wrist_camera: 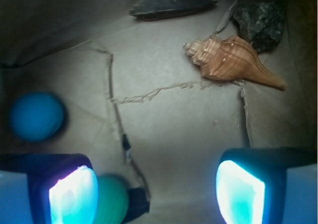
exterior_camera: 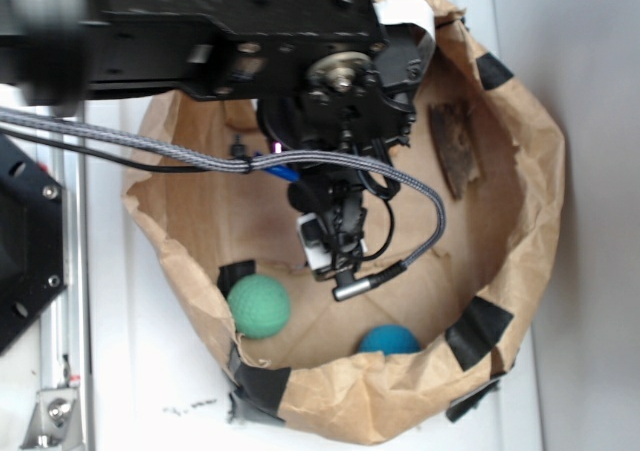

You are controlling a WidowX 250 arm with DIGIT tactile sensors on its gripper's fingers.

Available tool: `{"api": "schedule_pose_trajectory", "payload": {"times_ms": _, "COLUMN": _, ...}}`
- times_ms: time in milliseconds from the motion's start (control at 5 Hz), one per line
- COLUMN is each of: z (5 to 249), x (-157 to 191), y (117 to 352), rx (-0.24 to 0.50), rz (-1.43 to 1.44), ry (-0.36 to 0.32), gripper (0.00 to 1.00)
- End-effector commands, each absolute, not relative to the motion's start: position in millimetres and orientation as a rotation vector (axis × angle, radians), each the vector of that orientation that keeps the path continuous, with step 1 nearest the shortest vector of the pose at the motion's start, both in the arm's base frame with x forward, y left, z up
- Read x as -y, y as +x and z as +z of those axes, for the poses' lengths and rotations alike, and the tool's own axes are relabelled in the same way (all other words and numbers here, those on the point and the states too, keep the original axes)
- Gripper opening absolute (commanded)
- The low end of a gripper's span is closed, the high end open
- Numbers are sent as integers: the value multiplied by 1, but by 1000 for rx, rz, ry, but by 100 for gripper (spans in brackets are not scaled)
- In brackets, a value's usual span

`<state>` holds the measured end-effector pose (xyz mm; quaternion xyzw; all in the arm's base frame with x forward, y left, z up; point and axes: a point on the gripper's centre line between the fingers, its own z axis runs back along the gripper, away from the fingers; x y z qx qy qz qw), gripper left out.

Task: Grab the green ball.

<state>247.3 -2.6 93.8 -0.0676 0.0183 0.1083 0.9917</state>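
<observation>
The arm is reaching in from the upper left, wrist pointing downward. The gripper is hanging with its jaws spread wide apart, both fingertips showing, nothing sitting between them.

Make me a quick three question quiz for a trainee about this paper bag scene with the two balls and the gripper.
1. True or false: the gripper is shut on the green ball.
2. Multiple choice: in the wrist view, which object lies nearest the conch shell? A) the blue ball B) the dark rock C) the green ball
3. Fill in: all the objects lie inside a crumpled brown ____.

Key
1. False; the jaws stand apart and empty, with the green ball beside one fingertip.
2. B
3. paper bag
</observation>
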Motion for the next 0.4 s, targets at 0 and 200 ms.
{"api": "schedule_pose_trajectory", "payload": {"times_ms": 0, "z": 83, "x": 40, "y": 233, "rx": -41, "rz": 122, "ry": -127, "gripper": 100}}
{"api": "schedule_pose_trajectory", "payload": {"times_ms": 200, "z": 87, "x": 56, "y": 219, "rx": -59, "rz": 84, "ry": -138, "gripper": 100}}
